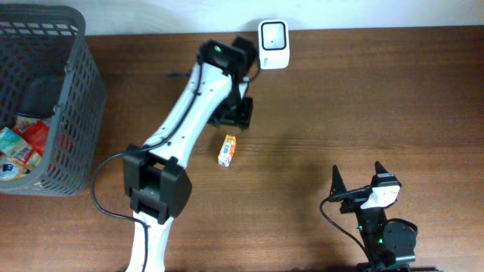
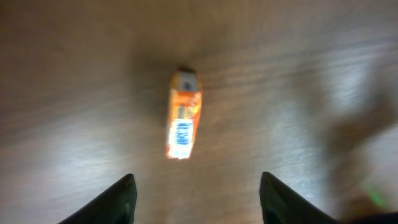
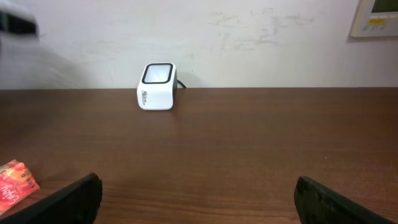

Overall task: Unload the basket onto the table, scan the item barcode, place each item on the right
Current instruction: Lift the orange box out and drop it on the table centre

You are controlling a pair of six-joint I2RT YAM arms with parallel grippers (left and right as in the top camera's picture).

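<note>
Wooden table [image 1: 378,98], left arm [image 1: 189,106] outstretched near packet [image 1: 227,149]

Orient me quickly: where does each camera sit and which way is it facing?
Overhead: above the table, looking straight down; left hand, right hand, scanner, packet, basket show.
Left wrist: on the left hand, facing down at the packet; its fingers show.
Right wrist: on the right hand, low, facing level toward the scanner; its fingers show.
All three share the packet.
</note>
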